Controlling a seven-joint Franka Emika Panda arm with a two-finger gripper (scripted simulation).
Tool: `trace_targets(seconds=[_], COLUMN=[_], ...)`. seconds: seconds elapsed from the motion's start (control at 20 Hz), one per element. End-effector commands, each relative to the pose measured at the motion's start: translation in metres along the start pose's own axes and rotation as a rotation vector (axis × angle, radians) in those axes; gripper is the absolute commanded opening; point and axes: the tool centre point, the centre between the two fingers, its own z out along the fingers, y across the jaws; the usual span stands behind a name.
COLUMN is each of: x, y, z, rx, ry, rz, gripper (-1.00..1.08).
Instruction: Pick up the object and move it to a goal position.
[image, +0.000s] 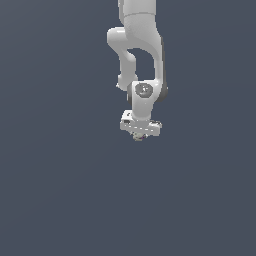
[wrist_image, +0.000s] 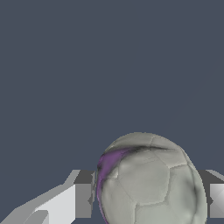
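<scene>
The object (wrist_image: 148, 183) is a pale grey-white ball with panel seams and a purple patch, filling the space between the two grey fingers (wrist_image: 83, 194) in the wrist view. The pads press on both of its sides. In the exterior view it shows only as a tiny pale speck with a purplish dot (image: 140, 137) under the white gripper bar. My gripper (image: 140, 135) hangs from the white arm at the middle of the exterior view, pointing down, shut on the object. No goal marker shows in either view.
A plain dark blue-grey surface (image: 60, 190) fills both views. The white arm (image: 140, 50) comes down from the top middle of the exterior view.
</scene>
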Motion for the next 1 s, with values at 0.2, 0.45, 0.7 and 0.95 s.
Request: trace_targets(seconds=[0.2, 0.45, 0.7, 0.95], x=[0.011, 0.029, 0.054, 0.083], y=[-0.007, -0.017, -0.032, -0.049], z=[-0.009, -0.024, -0.044, -0.066], rx=[0.000, 0.000, 0.000, 0.000], ry=[0.001, 0.001, 0.001, 0.001], rz=[0.000, 0.000, 0.000, 0.000], gripper=[-1.00, -1.00, -1.00, -1.00])
